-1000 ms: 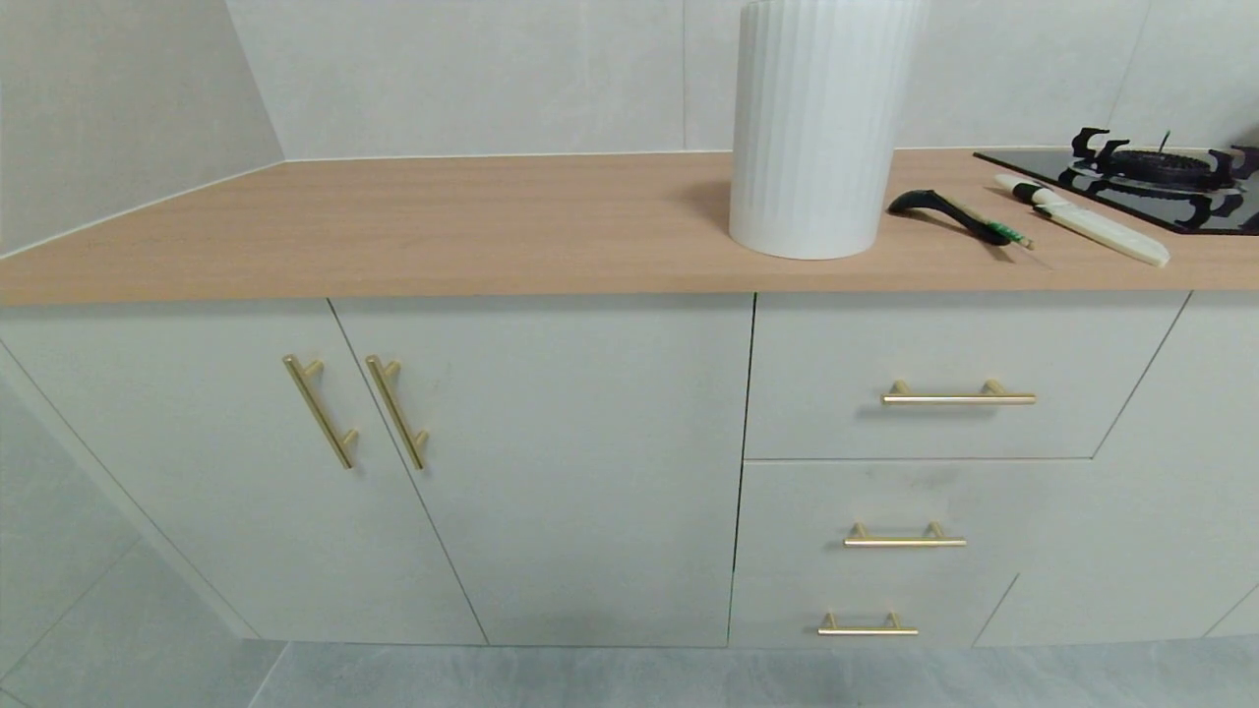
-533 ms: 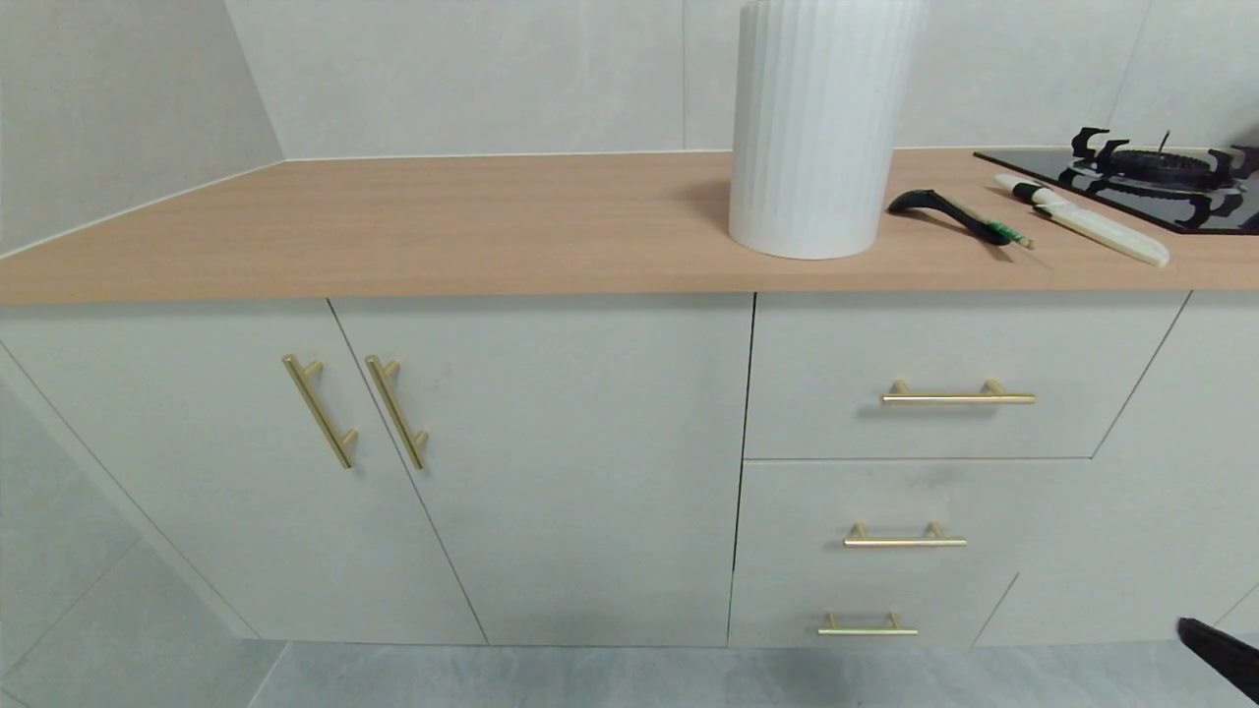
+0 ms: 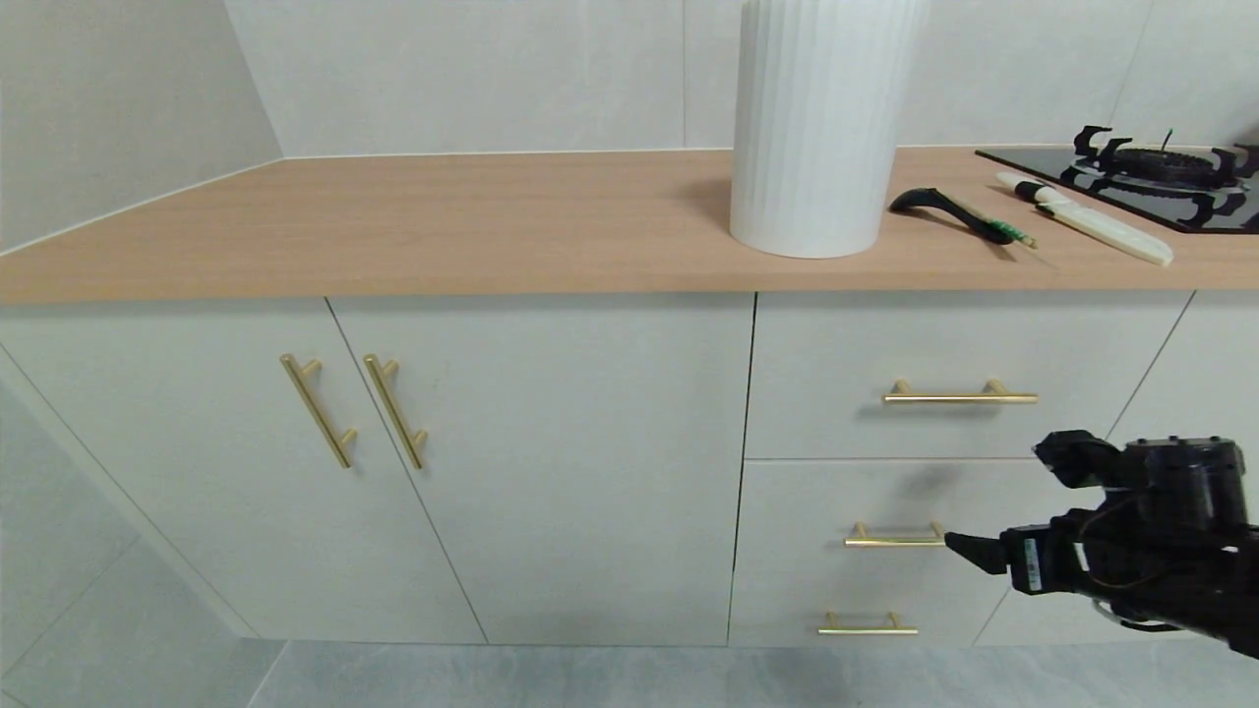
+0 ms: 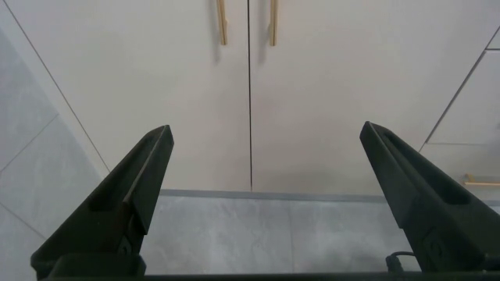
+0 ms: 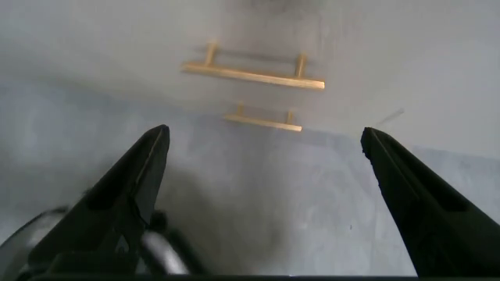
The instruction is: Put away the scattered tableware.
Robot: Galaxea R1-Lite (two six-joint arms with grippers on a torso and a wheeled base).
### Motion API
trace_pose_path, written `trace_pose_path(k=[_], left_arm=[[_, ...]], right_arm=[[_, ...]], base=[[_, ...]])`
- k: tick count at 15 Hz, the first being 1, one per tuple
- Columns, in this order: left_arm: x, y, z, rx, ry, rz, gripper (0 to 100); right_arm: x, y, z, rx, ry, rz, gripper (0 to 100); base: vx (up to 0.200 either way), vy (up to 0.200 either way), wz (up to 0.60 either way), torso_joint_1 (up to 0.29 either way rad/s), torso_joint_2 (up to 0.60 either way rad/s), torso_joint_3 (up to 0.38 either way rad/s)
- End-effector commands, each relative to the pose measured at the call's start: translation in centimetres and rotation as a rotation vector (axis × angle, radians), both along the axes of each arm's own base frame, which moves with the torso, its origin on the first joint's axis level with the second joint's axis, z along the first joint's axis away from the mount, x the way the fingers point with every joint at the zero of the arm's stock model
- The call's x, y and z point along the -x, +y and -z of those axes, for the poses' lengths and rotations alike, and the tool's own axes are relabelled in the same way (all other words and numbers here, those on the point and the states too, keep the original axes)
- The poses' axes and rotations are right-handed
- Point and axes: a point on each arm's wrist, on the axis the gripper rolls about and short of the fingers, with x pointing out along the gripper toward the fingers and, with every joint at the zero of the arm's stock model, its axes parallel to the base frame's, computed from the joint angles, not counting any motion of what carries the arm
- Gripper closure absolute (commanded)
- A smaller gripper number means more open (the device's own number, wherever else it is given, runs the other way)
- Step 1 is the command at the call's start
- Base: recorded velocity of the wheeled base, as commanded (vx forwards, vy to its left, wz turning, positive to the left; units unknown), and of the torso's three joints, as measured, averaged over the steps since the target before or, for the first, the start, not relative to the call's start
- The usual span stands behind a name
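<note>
The black utensil (image 3: 949,214) and white knife (image 3: 1087,218) lie slantwise on the countertop (image 3: 443,226), well above the right gripper (image 3: 995,495), with the knife tip toward the front edge. A ribbed container (image 3: 816,128) stands just beside the utensil. The right jaws gape empty before a drawer handle (image 3: 895,538). The left gripper (image 4: 266,131), likewise spread and empty, faces the cupboard doors (image 4: 312,94).

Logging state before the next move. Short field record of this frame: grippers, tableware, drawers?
left gripper: open, low before the cupboard doors
right gripper: open, in front of the middle drawer handle
tableware: black-handled utensil and white knife on the countertop, right of the white ribbed container
drawers: three, all shut
</note>
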Motion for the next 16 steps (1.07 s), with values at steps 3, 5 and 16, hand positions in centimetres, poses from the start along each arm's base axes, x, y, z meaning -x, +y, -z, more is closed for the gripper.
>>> trace_pose_path(k=[3, 5, 16], left_arm=[[0.0, 0.0, 0.0, 0.001, 0.002, -0.001, 0], [0.0, 0.0, 0.0, 0.001, 0.001, -0.001, 0], [0.0, 0.0, 0.0, 0.001, 0.001, -0.001, 0]], right_arm=[[-3.6, 0.9, 8.3, 0.063, 0.009, 0.095, 0], [-4.0, 1.1, 9.0, 0.061, -0.022, 0.11, 0], [-5.6, 2.4, 10.7, 0.071, -0.145, 0.166, 0]], base=[[0.0, 0.0, 0.0, 0.0, 0.0, 0.0], [0.0, 0.0, 0.0, 0.0, 0.0, 0.0], [0.0, 0.0, 0.0, 0.0, 0.0, 0.0]])
